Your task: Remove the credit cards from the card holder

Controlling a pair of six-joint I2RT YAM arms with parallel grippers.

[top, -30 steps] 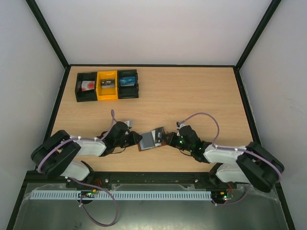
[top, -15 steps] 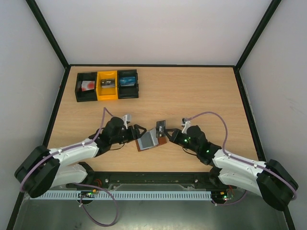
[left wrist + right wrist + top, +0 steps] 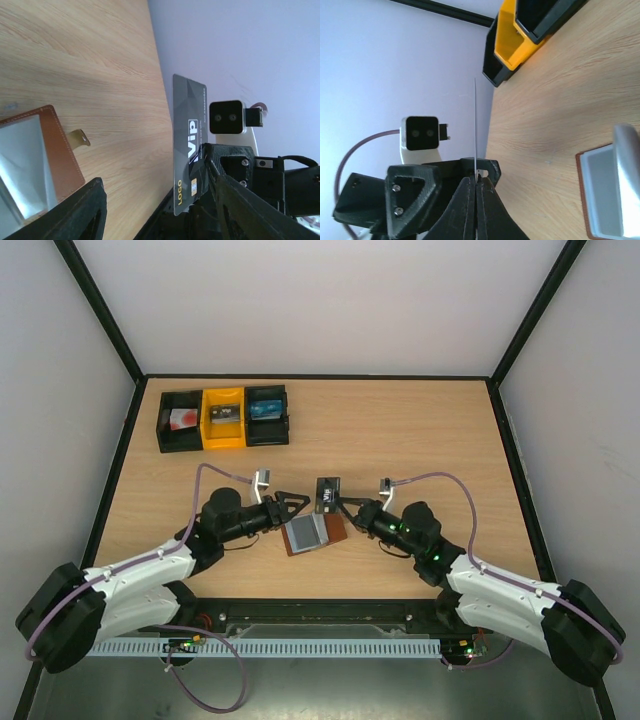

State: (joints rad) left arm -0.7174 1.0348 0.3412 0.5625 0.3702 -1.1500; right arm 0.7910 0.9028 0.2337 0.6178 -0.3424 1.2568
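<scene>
In right pincer point(image 3: 476, 181), black card point(image 3: 189, 125), "VIP", "LOGO"

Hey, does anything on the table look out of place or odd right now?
Nothing spilled or damaged. Only the black card is off the table: the right tool pinches it on edge in the air, clear of the open card holder. The left tool stands open beside the holder, holding nothing.

a light wooden table point(image 3: 420, 430) is seen from above. three small bins point(image 3: 224, 418), black, yellow and black, are set in a touching row toward 10 o'clock. an open brown wallet point(image 3: 312, 534) is laid flat toward 6 o'clock, well apart from them.
</scene>
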